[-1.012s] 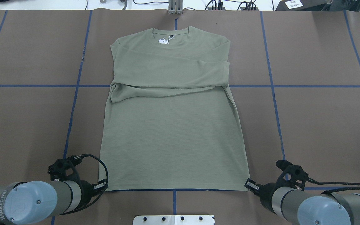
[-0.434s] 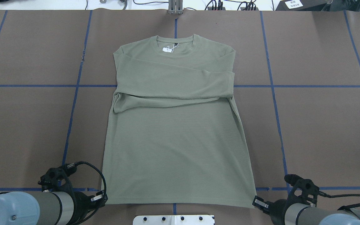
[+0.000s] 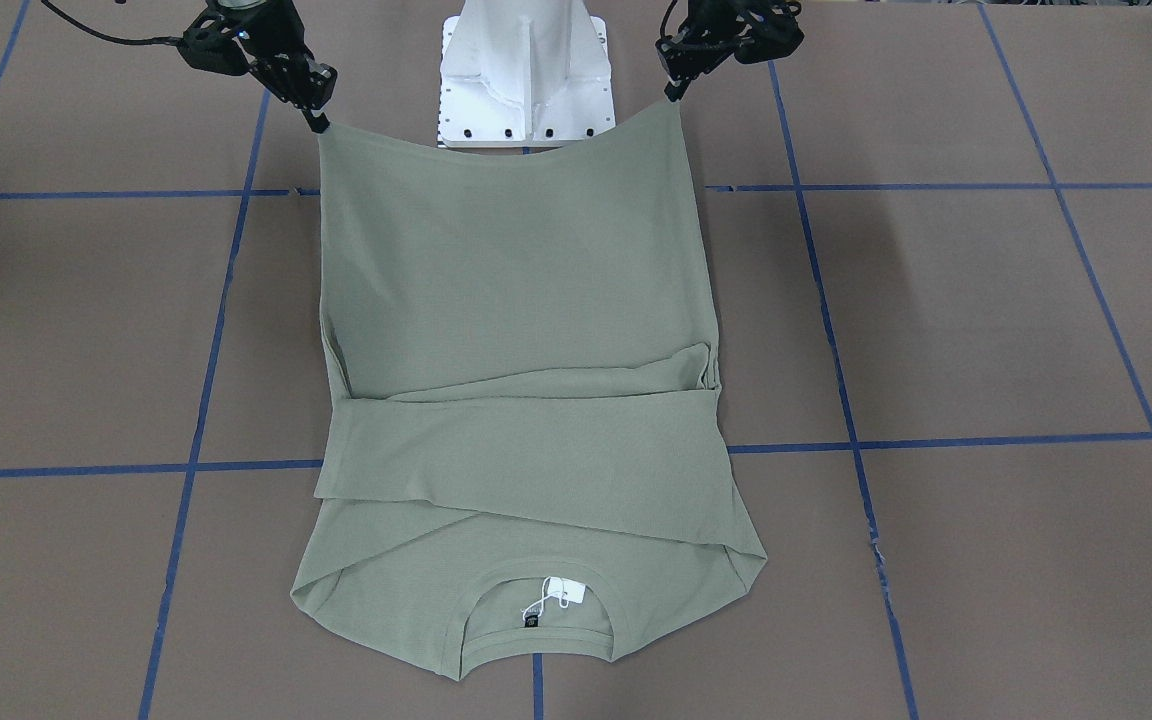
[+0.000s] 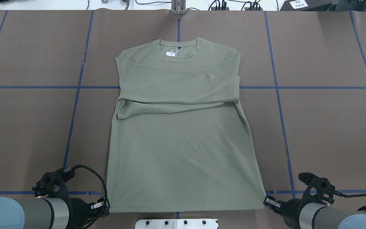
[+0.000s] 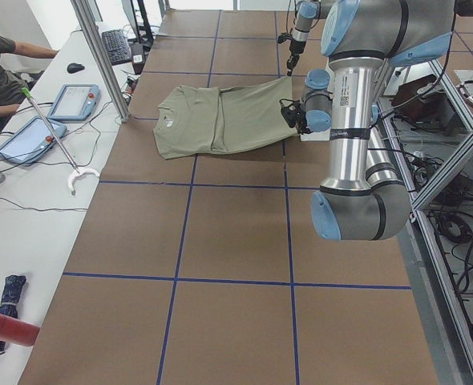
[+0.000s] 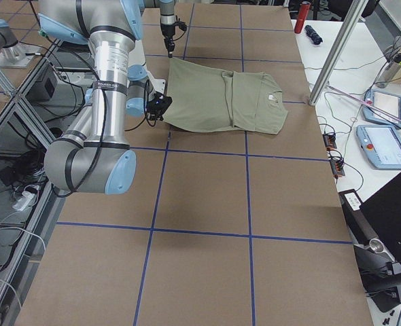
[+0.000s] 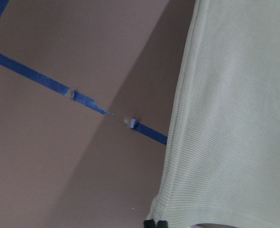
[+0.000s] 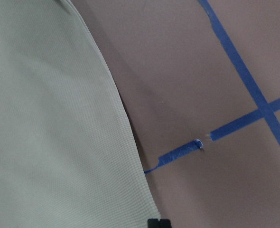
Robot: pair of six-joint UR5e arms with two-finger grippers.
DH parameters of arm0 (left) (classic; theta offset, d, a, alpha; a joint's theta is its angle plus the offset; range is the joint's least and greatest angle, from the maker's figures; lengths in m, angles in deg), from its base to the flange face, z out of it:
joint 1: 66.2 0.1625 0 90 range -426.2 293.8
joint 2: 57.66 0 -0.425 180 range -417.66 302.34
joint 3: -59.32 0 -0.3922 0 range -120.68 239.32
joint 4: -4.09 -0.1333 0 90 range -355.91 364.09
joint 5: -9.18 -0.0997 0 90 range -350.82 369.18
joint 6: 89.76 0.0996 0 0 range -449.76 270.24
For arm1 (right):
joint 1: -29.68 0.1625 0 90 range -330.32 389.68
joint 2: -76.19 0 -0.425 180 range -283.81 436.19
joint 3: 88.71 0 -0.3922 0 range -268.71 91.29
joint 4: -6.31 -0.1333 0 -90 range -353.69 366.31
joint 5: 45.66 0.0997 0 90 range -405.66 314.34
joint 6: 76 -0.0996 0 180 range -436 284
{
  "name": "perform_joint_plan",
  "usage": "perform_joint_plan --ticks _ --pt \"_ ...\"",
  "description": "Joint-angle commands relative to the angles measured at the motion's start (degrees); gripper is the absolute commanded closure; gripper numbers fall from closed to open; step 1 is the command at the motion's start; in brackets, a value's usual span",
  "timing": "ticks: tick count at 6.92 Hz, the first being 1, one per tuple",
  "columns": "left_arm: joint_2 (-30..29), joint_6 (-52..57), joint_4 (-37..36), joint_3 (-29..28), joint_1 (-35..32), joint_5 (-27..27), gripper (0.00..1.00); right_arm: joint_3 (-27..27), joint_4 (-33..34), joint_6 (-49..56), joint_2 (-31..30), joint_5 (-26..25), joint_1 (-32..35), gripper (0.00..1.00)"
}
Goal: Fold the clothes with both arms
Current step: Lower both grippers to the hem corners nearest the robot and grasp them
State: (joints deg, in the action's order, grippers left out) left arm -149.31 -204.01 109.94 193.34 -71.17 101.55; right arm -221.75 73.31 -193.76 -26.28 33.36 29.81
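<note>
The sage-green shirt (image 4: pixel 183 143) lies face up on the brown table, collar and white hang tag (image 4: pixel 171 53) at the far side, both sleeves folded across the chest. My left gripper (image 4: pixel 105 206) is shut on the near left hem corner, and my right gripper (image 4: pixel 267 201) is shut on the near right one. In the front-facing view the left gripper (image 3: pixel 678 90) and the right gripper (image 3: pixel 316 118) hold the hem (image 3: pixel 496 140) raised in front of the pedestal. Each wrist view shows the ribbed shirt fabric (image 7: pixel 235 118) (image 8: pixel 50 118) running to pinched fingertips at the frame's bottom edge.
The white pedestal base (image 3: pixel 526 70) stands just behind the raised hem. Blue tape lines (image 4: pixel 75 105) grid the table. Off the far edge, a bench (image 5: pixel 28 160) carries tablets and cables, a metal pole (image 5: pixel 100 56) rises there, and a person's arm (image 5: pixel 12 48) rests on it.
Both grippers drew the hem corners back toward the robot. The whole shirt slid nearer with them, its collar moving away from the far edge.
</note>
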Motion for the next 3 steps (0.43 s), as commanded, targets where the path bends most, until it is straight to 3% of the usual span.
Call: perform_joint_plan --ticks 1,3 --pt "-2.9 7.3 0.0 -1.5 -6.5 0.4 1.0 1.3 0.2 9.0 3.5 1.3 7.0 1.0" --pt "-7.0 16.9 0.1 -6.9 -16.1 0.6 1.0 9.7 0.3 17.6 12.7 15.7 23.0 1.0"
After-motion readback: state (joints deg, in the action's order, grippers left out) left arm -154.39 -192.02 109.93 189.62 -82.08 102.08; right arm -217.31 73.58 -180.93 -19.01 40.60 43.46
